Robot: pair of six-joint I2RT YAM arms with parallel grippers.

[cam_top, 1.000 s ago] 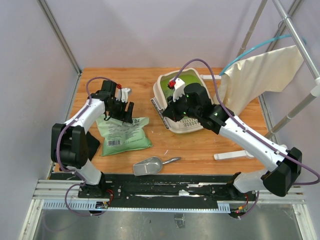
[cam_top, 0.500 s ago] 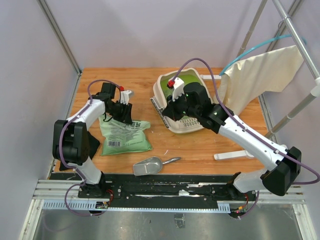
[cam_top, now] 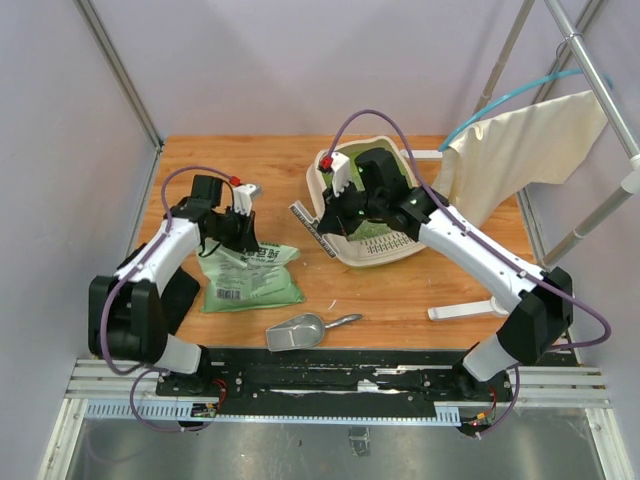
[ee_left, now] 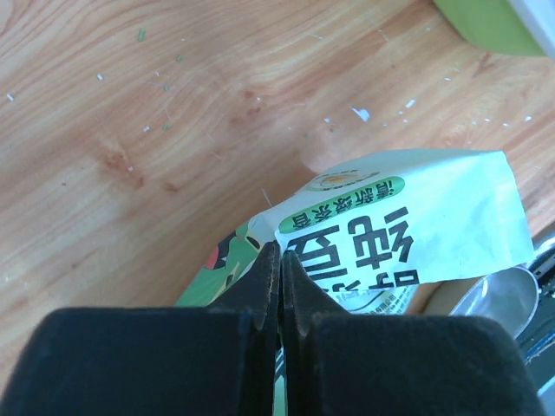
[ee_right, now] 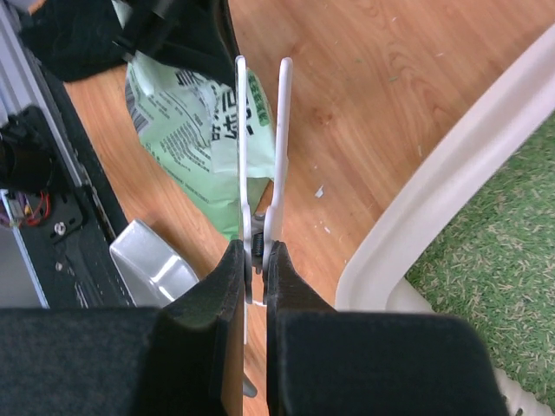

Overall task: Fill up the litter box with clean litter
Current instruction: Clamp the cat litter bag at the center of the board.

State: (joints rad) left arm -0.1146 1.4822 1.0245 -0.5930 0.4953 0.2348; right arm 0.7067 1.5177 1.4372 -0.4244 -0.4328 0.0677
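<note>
The litter box (cam_top: pixel 334 243) is a cream tray with a green inside and stands right of centre. Pale green clean litter (ee_right: pixel 491 257) covers its floor. My right gripper (cam_top: pixel 326 212) hangs over the box's left rim (ee_right: pixel 451 169), shut (ee_right: pixel 257 251) on a long white clip (ee_right: pixel 260 130) that points toward the bag. The light green printed bag (cam_top: pixel 250 275) lies at the left. My left gripper (cam_top: pixel 241 228) is at the bag's far edge, jaws shut (ee_left: pixel 279 258) with the bag's top edge (ee_left: pixel 381 230) pinched between them.
A silver metal scoop (cam_top: pixel 298 331) lies on the wood near the front edge, right of the bag. A white stick (cam_top: pixel 465 311) lies at the front right. A cream cloth (cam_top: pixel 530 150) hangs at the back right. A black pad (cam_top: pixel 185 290) sits left of the bag.
My left gripper has closed on the bag's top edge. The right arm has stayed over the litter box, keeping the clip near the box's left rim.
</note>
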